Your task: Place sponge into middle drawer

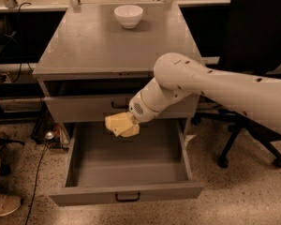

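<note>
Camera view records the gripper (129, 122) at the end of the white arm (215, 86), low in front of the cabinet, just below the upper drawer's front edge; its jaws are clenched on the sponge (118, 124), and most of each jaw is hidden behind the foam; the sponge is pale yellow, tilted, and held off any support; it hangs over the rear part of the middle drawer (84, 194), left of that drawer's centre line, and appears clear of the drawer floor.

Middle drawer: stands fully open toward the camera; grey interior bare where visible; black bar handle (128, 197) centred on its front panel.

Upper drawer (75, 108): closed; its handle (117, 105) is partly covered by the wrist; a dark gap shows between this drawer and the cabinet top.

Arm: enters from the right edge, crosses in front of the cabinet's right side, and bends down and left to the wrist; the round wrist housing sits just right of the sponge.

Cabinet surface (98, 46): grey and flat; a white round bowl (129, 16) stands upright near its rear edge, well apart from the sponge and the gripper.

Surroundings: a black office chair (253, 41) stands to the right of the cabinet, behind the arm; a cable (37, 177) trails across the speckled floor at the left; a shoe (2, 204) shows at the lower left corner.
</note>
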